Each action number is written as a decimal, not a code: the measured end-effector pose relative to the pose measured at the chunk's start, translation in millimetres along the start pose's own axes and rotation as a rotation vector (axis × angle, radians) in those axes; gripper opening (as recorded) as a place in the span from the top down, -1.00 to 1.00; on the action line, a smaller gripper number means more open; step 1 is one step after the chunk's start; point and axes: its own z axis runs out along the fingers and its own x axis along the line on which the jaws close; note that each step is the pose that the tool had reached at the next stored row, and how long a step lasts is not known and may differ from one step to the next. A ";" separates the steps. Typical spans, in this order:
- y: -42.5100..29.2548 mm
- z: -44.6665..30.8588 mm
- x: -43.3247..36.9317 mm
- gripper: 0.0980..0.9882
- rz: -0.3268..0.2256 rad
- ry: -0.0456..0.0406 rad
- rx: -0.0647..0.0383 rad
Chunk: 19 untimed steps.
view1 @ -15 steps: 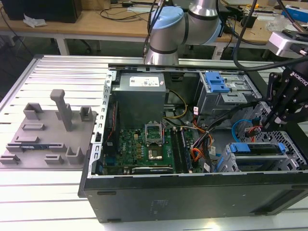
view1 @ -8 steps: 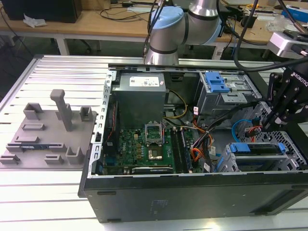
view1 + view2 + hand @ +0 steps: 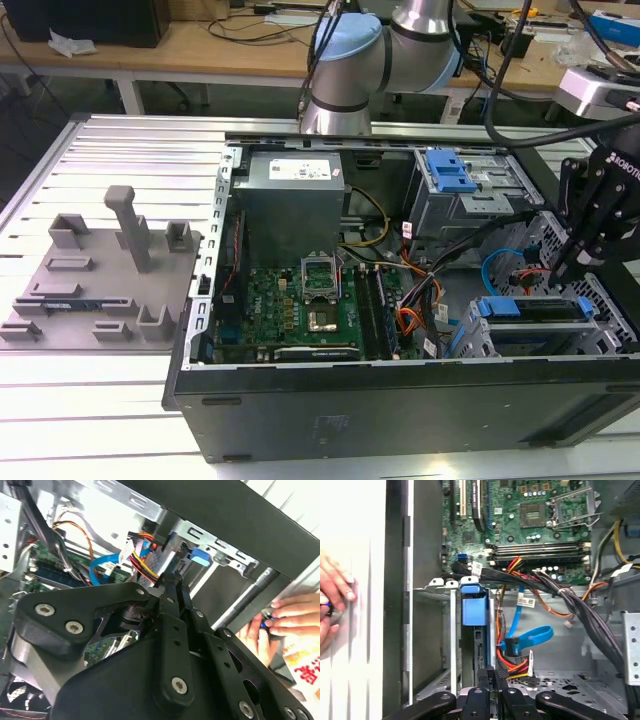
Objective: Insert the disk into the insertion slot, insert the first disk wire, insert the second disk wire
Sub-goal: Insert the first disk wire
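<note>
The black jaws of the gripper (image 3: 492, 676) are drawn close together. They seem to pinch the dark plug of the first disk wire (image 3: 514, 668), a bunch of red, yellow and black wires. The plug is just beside one end of the disk (image 3: 471, 611), a flat silver drive in a bright blue plastic frame.

The disk lies inside the insertion slot (image 3: 605, 338), a low grey metal cage full of little holes, so step 1 of 3 looks done. Step 2, the first wire, looks like the one in hand. Whether the plug is fully in cannot be told. The push likely needs the plug held straight and lined up with its socket.

Just beside hangs the second disk wire (image 3: 536, 635), a thin light-blue flat cable in a loop. Farther out lies the green circuit board (image 3: 530, 515) in the open black computer case (image 3: 397, 580). A person's hand (image 3: 332, 600) rests on the white tabletop (image 3: 360, 680) outside the case.
</note>
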 end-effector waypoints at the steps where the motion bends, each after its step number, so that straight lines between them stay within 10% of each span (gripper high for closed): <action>1: 1.1 0.7 -0.2 0.85 0.000 -0.0017 0.000; 11: 2.9 1.4 1.6 0.85 -0.007 -0.0787 0.004; 19: 2.8 2.4 5.4 0.85 -0.005 -0.0908 0.025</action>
